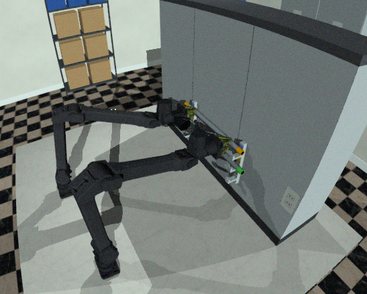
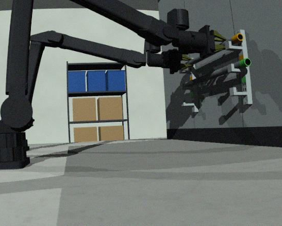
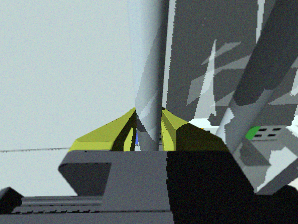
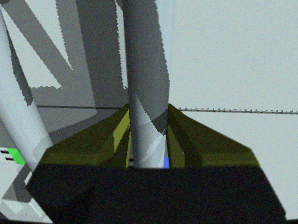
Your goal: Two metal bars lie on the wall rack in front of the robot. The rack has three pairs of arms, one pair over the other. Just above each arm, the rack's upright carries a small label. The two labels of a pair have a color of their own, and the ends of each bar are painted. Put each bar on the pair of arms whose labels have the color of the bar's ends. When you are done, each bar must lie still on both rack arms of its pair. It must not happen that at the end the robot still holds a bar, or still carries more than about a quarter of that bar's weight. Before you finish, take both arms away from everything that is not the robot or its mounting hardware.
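The orange-ended bar (image 1: 212,123) (image 2: 238,37) (image 3: 150,60) (image 4: 147,60) is at the top pair of rack arms, behind their raised tips; whether it touches them is unclear. Blue labels (image 1: 241,146) mark that pair. My left gripper (image 1: 194,111) (image 2: 192,62) (image 3: 148,112) is shut on its far part, my right gripper (image 1: 229,142) (image 2: 225,44) (image 4: 148,111) on its near part. The green-ended bar (image 1: 240,170) (image 2: 245,62) (image 3: 255,75) (image 4: 15,100) lies on the middle pair, under orange labels (image 2: 241,57). Green labels (image 2: 243,79) mark the bottom pair, which holds no bar.
The rack's near upright (image 2: 248,90) stands against the grey wall (image 1: 289,117). The bottom near rack arm (image 2: 238,92) sticks out below the green-ended bar. The two robot arms reach close beside each other over the floor. A wall socket (image 1: 290,199) is at the near end.
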Available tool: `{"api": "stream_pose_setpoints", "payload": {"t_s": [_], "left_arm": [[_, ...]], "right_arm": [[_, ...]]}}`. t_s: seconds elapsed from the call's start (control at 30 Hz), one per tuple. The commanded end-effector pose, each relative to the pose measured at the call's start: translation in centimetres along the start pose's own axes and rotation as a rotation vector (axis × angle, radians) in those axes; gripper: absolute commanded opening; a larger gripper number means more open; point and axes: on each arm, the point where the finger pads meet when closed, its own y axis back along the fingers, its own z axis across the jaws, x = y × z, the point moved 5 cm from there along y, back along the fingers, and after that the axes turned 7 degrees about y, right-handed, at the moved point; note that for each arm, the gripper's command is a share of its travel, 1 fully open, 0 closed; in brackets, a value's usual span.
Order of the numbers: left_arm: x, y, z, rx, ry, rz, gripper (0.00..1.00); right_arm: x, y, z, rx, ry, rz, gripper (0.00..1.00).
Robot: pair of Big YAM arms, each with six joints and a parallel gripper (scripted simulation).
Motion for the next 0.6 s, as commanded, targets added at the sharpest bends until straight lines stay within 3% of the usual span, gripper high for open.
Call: {"api": "stream_pose_setpoints", "payload": {"t_s": [0.0, 0.57], "left_arm": [[0.0, -0.3, 2.0, -0.066, 0.011, -0.007, 0.00], [0.1, -0.1, 0.2, -0.066, 0.011, -0.007, 0.00]], "right_arm": [[0.9, -0.3, -3.1, 0.082, -0.026, 0.018, 0.00], [0.7, 0.0, -1.3, 0.082, -0.027, 0.018, 0.00]]}}
